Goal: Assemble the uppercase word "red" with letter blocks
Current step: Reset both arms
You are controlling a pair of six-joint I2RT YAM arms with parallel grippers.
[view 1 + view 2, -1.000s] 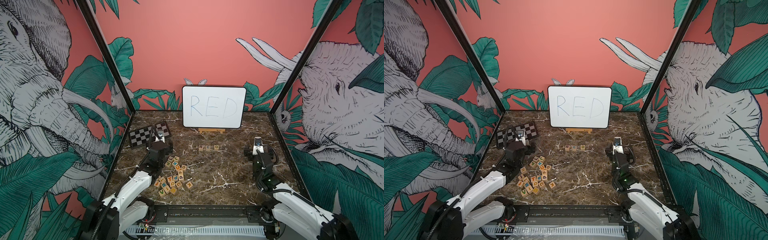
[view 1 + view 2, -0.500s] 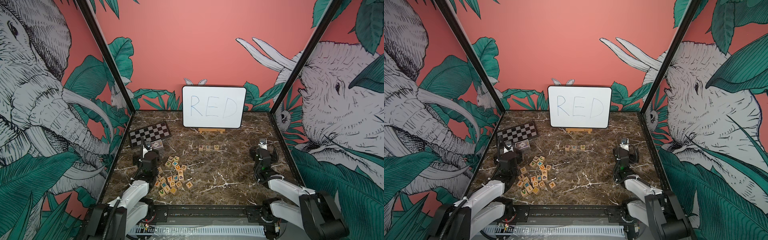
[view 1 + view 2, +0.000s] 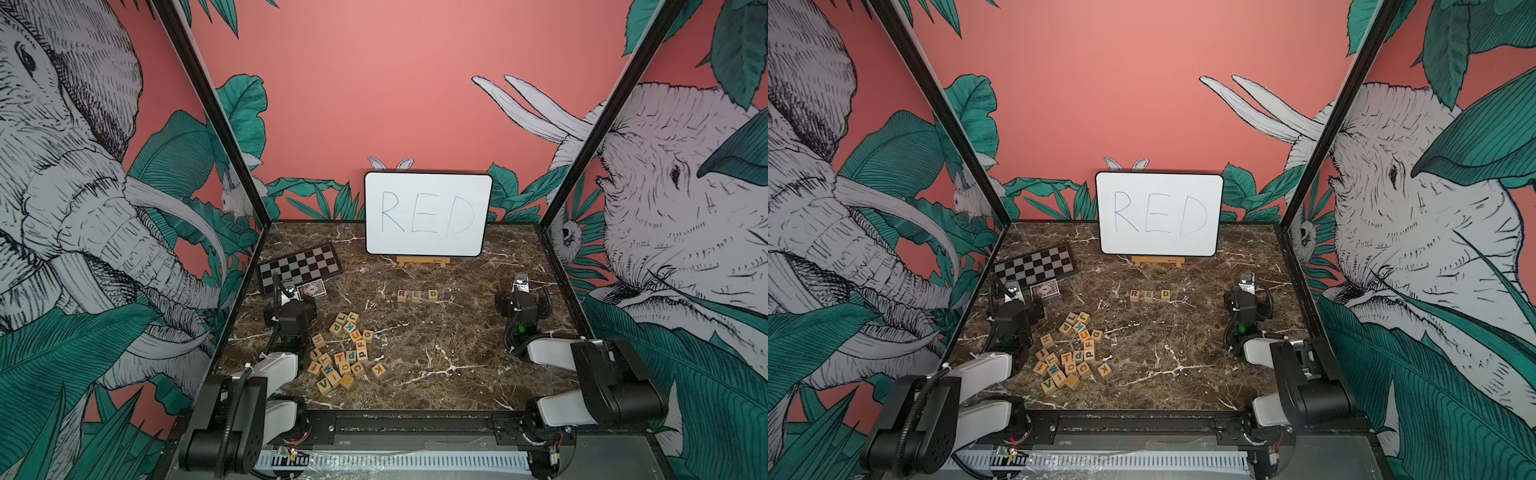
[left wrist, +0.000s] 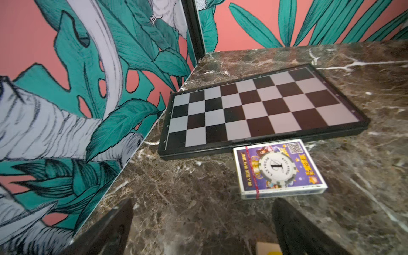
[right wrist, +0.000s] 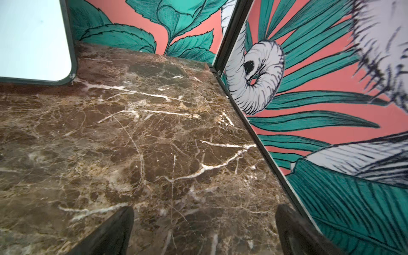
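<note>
In both top views you can see that three letter blocks [image 3: 417,295] stand in a short row on the marble table [image 3: 457,365]. They read R, E, D, with small gaps between them. The row is in front of the whiteboard [image 3: 428,214], on which RED is handwritten, and it lies between the two arms, well apart from both. The other blocks [image 3: 338,353] lie in a loose heap nearer to the left arm, and one block with a K [image 3: 378,369] lies near the heap on its right. Your left gripper [image 4: 202,212] has its jaws wide apart with nothing between them. It is low over the table and points toward the card box [image 4: 279,169], which lies just beside the checkered board [image 4: 262,106]. Your right gripper [image 5: 205,214] also has its jaws wide apart and holds nothing. It is low over the marble, close to the side wall [image 5: 331,123], and a corner of the whiteboard shows in its wrist view.
</note>
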